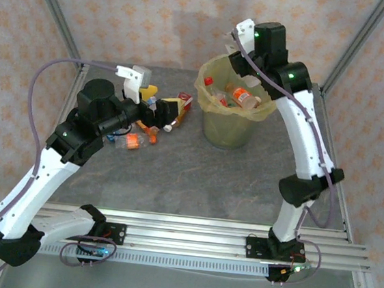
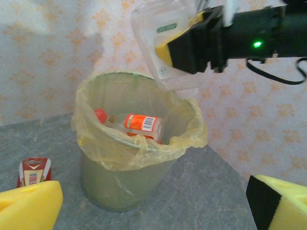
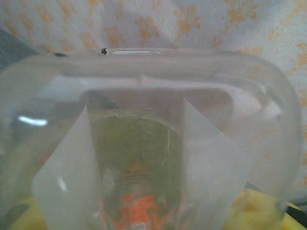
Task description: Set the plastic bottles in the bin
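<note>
Risk of bottle (image 2: 160,28) glancing off bin (image 2: 96,158) rim: right gripper (image 2: 177,48) clamps it off-centre; left gripper (image 2: 153,206) stands open.

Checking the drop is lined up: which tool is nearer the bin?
Right. The right tool holds a clear bottle above the bin; the left tool hangs open over the bottles left of it.

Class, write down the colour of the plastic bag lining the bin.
The bag is translucent pale yellow; the left wrist view shows it best.
</note>
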Motion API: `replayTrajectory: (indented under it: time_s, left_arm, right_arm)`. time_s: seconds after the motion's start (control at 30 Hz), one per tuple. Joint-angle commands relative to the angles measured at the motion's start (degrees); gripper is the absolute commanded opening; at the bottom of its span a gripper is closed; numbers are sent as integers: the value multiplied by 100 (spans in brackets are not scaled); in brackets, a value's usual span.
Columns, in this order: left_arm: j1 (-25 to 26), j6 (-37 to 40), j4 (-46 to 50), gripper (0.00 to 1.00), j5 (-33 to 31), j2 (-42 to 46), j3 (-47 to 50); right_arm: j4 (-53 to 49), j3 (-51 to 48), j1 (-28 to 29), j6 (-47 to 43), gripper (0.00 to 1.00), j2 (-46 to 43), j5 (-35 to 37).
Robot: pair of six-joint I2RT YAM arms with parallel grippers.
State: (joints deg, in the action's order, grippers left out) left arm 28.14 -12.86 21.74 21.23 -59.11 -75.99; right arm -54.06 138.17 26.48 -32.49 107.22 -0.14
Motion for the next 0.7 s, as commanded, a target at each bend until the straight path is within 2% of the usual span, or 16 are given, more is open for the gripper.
replayTrajectory:
  time_s: [0.0,0.1,0.17,0.23,0.4,0.67]
  left_arm:
    - [7,178,-20,100,-284,177,86]
    - [4,214,-29,100,-349,207,124]
    - [0,231,-12,100,-429,208,128]
    - [3,236,-21,100,-477,198,152]
    - [-4,223,-72,100,-553,168,222]
    - [-11,232,-46,100,-532,5,175]
  right_arm:
    - [-411,578,-100,-966,25,327,312]
    - [-395,781,-153,-1345,26,584,412]
    - [-675,1084,-174,-1359,28,679,44]
    - [-699,910,-154,-1468,30,611,90]
    - [-513,189,164,-1545,29,451,1251]
    - [1246,-1960,235,-1830,25,-345,2308]
